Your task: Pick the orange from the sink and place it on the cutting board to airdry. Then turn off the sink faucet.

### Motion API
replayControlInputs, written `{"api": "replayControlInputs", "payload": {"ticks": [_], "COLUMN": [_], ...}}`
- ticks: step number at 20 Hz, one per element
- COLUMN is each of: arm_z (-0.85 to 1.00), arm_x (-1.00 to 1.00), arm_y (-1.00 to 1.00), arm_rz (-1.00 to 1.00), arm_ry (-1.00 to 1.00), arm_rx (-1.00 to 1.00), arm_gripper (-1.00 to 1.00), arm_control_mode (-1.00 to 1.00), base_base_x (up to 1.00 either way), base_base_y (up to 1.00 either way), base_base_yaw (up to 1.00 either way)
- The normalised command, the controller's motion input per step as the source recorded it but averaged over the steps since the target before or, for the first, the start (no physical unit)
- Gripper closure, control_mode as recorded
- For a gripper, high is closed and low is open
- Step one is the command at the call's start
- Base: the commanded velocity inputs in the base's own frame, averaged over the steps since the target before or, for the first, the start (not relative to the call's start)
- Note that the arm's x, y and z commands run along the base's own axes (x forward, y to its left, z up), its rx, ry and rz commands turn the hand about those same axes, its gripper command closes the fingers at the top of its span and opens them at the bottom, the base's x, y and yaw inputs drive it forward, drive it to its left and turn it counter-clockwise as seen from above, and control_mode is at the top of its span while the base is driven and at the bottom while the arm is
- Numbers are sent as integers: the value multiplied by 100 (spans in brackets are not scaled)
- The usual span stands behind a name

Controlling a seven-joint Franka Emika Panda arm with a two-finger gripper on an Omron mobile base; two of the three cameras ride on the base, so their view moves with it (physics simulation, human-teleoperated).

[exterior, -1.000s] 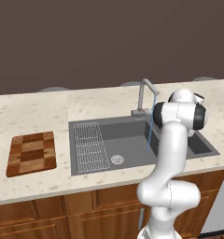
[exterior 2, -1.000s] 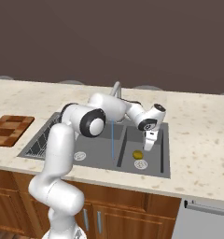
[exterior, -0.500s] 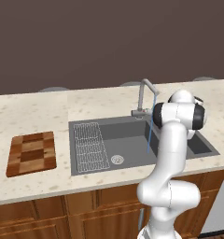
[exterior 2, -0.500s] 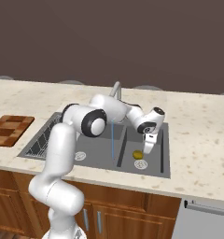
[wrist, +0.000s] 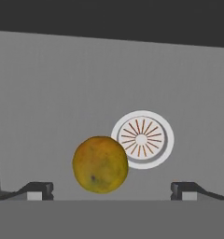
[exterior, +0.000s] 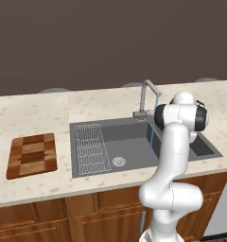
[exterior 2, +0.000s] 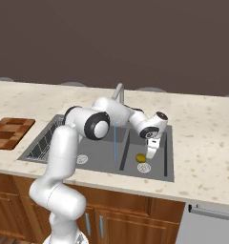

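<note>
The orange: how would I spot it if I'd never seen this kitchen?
Find the dark grey sink set in the speckled counter, then look into its right-hand basin. There the orange lies on the floor beside a round white drain, below the tool. It is the one yellow-orange ball; the drain is flat and white.

Left base view: arm (exterior: 174, 156) blocks right part of sink (exterior: 110, 142) basin; basin floor behind it hidden. Faucet (exterior: 147, 97) side lever too small to make out. Right base view: cutting board (exterior 2: 11, 133) cut off by left edge; arm hides most of faucet, spout top alone visible. Hand view: fingertips (wrist: 39, 190) cut by bottom band; orange (wrist: 100, 164) underside hidden, contact with drain (wrist: 143, 139) rim unclear.
</note>
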Motion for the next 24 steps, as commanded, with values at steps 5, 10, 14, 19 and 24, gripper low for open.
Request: {"api": "replayControlInputs", "payload": {"ticks": [5, 10, 14, 19, 24], "arm_z": [-8, -10, -9, -10, -11], "arm_x": [0, 0, 0, 0, 0], "arm_y": [5, 9, 8, 7, 1], "arm_rz": [-1, -1, -2, -1, -1], "arm_ry": [0, 0, 0, 0, 0], "arm_rx": [0, 0, 0, 0, 0], "arm_gripper": [-100, -100, -100, -100, -100], "arm_control_mode": [-100, -100, -100, -100, -100], "base_base_x": [0, 0, 0, 0, 0], "base_base_y": [0, 0, 0, 0, 0], "base_base_yaw": [0, 0, 0, 0, 0]}}
